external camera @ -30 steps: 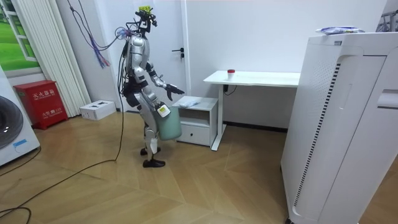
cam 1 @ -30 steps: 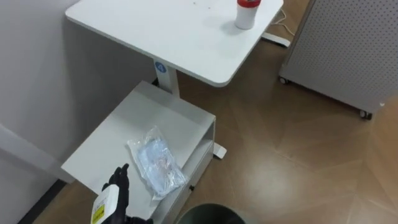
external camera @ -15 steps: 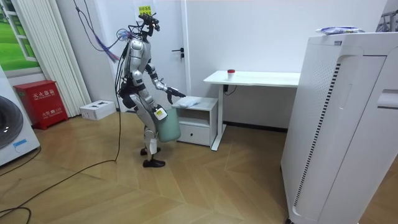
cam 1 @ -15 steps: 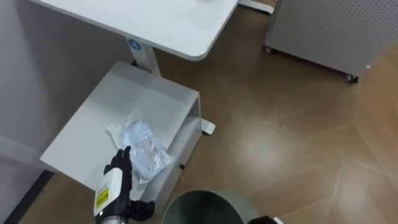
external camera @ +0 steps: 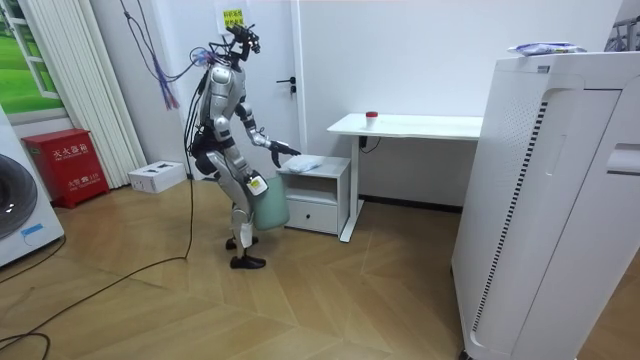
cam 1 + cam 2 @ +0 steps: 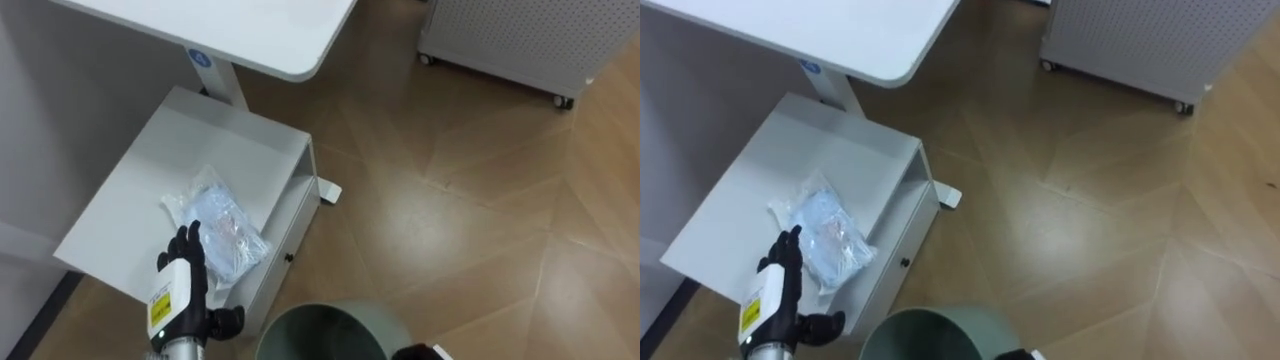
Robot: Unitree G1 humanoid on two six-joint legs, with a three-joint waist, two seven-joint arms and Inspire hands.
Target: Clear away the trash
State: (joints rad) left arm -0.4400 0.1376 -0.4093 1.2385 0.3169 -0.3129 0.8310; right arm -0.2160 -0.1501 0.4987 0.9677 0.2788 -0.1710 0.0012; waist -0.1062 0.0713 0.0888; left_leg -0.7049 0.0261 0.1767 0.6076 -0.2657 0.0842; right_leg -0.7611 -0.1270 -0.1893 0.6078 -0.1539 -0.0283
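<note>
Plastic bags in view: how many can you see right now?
2. One crumpled plastic bag lies on the low cabinet, at the left hand's fingertips. What looks like a second bag lies atop the tall white unit at the room view's right. Others may be hidden.

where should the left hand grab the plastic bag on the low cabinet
Probably the crumpled middle of the plastic bag, pinched from above across its narrow width, coming from the near edge where the left hand sits with fingers straight. The bag lies flat on the low cabinet, so its raised folds offer the easiest hold.
</note>
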